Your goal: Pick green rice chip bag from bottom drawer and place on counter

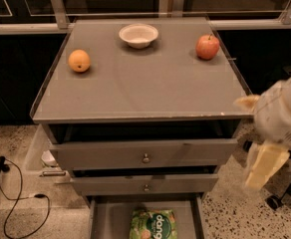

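Observation:
The green rice chip bag (153, 225) lies flat in the open bottom drawer (105, 218), with its white "dang" lettering facing up and its lower part cut off by the frame edge. The grey counter (140, 83) tops the drawer cabinet. My gripper (265, 166), a cream-coloured piece hanging from the white arm (285, 113), is at the right of the cabinet, level with the upper drawers. It is well above and to the right of the bag and touches nothing.
On the counter stand an orange (79, 60) at the left, a white bowl (138, 35) at the back middle and a red apple (208, 47) at the back right. Two knobbed drawers (145, 156) stand slightly open above the bottom one. A black cable (16, 203) lies on the floor at the left.

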{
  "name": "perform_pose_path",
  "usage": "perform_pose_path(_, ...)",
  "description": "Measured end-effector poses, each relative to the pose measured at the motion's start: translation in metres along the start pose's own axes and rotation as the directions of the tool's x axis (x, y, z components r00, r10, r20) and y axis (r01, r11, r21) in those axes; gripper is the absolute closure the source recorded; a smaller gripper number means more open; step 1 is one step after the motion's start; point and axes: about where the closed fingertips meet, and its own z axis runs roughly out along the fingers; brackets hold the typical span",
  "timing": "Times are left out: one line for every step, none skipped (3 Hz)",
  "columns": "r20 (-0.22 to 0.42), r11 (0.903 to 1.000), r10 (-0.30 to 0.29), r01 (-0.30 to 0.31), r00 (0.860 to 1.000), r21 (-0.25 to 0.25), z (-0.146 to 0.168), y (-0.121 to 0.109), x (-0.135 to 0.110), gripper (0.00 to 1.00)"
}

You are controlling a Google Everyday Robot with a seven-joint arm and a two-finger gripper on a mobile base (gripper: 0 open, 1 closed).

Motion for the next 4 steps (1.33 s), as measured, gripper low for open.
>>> perform_pose_path(0.058, 0.9993, -0.016, 0.018, 0.998, -0.033, 0.066, 0.037, 0.026, 0.00)
perform_pose_path(0.071, 0.9924, -0.020, 0.029, 0.997, -0.120, 0.153, 0.082, 0.062, 0.00)
perform_pose_path(0.071, 0.9924, -0.020, 0.029, 0.997, -0.119, 0.153, 0.082, 0.062, 0.00)
perform_pose_path(0.094, 0.9826, -0.018, 0.035, 0.995, -0.183, 0.178, 0.096, 0.061, 0.00)
